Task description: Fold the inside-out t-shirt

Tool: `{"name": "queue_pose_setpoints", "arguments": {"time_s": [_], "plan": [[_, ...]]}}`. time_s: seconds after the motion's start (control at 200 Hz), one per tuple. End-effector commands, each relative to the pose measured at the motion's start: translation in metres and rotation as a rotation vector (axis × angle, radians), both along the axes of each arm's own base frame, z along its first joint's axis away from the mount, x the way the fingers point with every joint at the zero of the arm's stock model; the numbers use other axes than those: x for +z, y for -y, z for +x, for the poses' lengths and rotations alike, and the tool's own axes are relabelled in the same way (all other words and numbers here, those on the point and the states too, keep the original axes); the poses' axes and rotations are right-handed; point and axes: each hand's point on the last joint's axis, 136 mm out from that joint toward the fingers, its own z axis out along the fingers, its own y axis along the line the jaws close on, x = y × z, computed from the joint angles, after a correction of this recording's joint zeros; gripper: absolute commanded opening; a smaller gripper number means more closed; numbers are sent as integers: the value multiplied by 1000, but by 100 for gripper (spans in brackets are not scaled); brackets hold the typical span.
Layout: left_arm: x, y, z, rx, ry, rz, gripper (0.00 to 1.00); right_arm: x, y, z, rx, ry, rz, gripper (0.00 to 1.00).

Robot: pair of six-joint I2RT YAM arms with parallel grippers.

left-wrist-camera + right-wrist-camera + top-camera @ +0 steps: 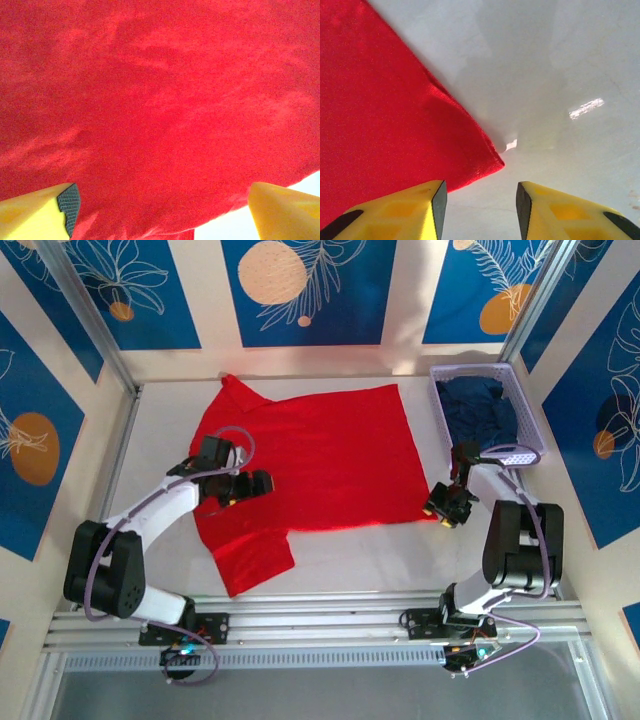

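Right hand (445, 508) over glossy white table (350, 562)

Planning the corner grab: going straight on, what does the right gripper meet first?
Likely the corner of the t-shirt, just ahead between the right gripper's open fingers; depth is unclear, so possibly the table.

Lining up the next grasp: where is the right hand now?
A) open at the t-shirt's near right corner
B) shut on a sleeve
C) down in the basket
A: the right hand is open, with a corner of the t-shirt lying on the table just ahead of it.
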Motion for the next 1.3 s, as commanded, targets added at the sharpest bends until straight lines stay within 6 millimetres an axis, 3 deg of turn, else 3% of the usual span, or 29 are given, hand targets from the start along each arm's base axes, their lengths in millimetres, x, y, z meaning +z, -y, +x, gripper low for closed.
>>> {"name": "queue_pose_setpoints", "arguments": {"time_s": [0.0, 0.13, 0.225, 0.365, 0.495, 0.685, 0.805, 1.015, 1.295], "plan": [[10, 6, -1, -44, 19, -4, 87, -9, 1, -2, -26, -30, 5, 41], [12, 3, -9, -51, 11, 26, 87, -15, 4, 6, -24, -32, -6, 39], [10, -4, -25, -37, -20, 84, 87, -18, 8, 7, -15, -38, -25, 31], [1, -22, -68, -1, -87, 202, 84, -14, 9, 9, -6, -8, -29, 14], [-12, -46, -115, 70, -176, 314, 79, -9, 4, 12, 4, 39, -9, 4], [-27, -68, -171, 173, -318, 359, 71, -2, -2, 15, 20, 95, 18, 0], [-45, -70, -202, 177, -418, 372, 69, 4, -5, 18, 24, 125, 37, 0], [-66, -45, -221, 103, -529, 310, 56, 8, -6, 22, 22, 148, 56, 0], [-88, -43, -231, 76, -572, 330, 46, 5, -6, 20, 20, 145, 59, 0]]}}
